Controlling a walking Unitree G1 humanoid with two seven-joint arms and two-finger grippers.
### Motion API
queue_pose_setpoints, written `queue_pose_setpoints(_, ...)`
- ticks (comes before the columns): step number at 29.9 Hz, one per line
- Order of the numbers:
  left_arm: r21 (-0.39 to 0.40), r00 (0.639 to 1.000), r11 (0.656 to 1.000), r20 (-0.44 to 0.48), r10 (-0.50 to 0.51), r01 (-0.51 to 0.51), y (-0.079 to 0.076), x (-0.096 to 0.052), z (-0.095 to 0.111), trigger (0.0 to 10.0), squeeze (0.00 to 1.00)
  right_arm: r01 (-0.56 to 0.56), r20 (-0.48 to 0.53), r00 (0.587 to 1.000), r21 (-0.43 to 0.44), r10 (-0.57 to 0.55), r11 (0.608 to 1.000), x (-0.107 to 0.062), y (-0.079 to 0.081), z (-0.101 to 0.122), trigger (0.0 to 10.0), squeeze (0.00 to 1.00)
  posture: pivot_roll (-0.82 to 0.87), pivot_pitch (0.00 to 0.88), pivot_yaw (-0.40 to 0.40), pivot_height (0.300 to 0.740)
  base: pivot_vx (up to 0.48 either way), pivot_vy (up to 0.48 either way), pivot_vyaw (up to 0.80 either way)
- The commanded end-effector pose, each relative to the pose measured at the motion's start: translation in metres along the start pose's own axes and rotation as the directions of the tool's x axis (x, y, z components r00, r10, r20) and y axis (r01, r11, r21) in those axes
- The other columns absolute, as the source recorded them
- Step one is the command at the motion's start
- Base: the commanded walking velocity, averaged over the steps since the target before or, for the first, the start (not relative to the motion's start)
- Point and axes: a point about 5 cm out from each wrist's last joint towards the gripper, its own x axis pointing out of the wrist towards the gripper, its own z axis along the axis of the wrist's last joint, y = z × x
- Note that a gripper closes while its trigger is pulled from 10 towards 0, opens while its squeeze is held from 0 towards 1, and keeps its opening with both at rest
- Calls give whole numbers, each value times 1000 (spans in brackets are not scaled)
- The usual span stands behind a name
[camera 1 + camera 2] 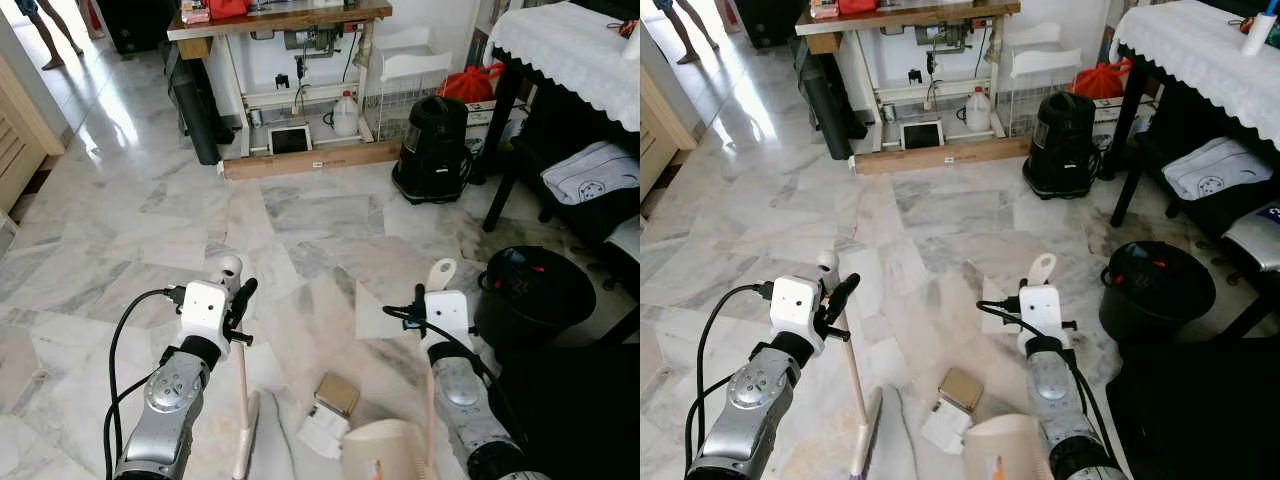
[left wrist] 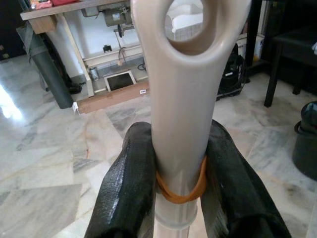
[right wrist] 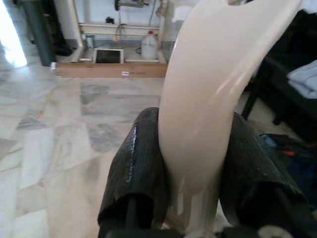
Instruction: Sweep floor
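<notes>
The left gripper [image 2: 178, 183] is closed around the top of a broom handle [image 2: 181, 99], just below its hanging hole and over a rubber band [image 2: 181, 191]; the broom head [image 1: 865, 440] rests on the marble floor [image 1: 150, 220] near the robot's feet. The right gripper [image 3: 190, 168] is closed on the pale handle of a dustpan [image 1: 385, 450], whose scoop sits low beside the robot. The litter, a small brown box [image 1: 337, 393] and a crumpled white paper [image 1: 322, 435], lies on the floor between broom and dustpan, just ahead of the scoop. Both holds are high on smooth plastic, so a hard push may twist the broom in the fingers, or the bristles may flick the light paper past the scoop instead of into it. A black bin [image 1: 535, 295] stands close on the right and could catch the dustpan arm. Farther off are a black vacuum cleaner [image 1: 432, 150], a cluttered counter [image 1: 280, 20] and a table with a white cloth [image 1: 570, 50]; a person's legs [image 1: 50, 35] show in the far doorway.
</notes>
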Motion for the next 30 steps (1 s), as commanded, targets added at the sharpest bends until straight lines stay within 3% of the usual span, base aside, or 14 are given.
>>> queue_pose_setpoints(1,11,999,1000,41,11,-12,5,0,10,10000,0,-21,33,999,9,21,1000,4,4,7,10000,0,161,71,81,740,0,0,0)
queue_pose_setpoints(14,39,996,999,82,27,-30,4,10,16,10000,0,90,32,996,-37,-88,995,5,-14,5,10000,0,145,70,76,740,0,0,0)
queue_pose_setpoints(30,33,1000,999,23,20,-21,5,27,-9,10000,0,107,50,993,-28,-106,994,-7,-13,-2,10000,0,101,122,73,740,0,0,0)
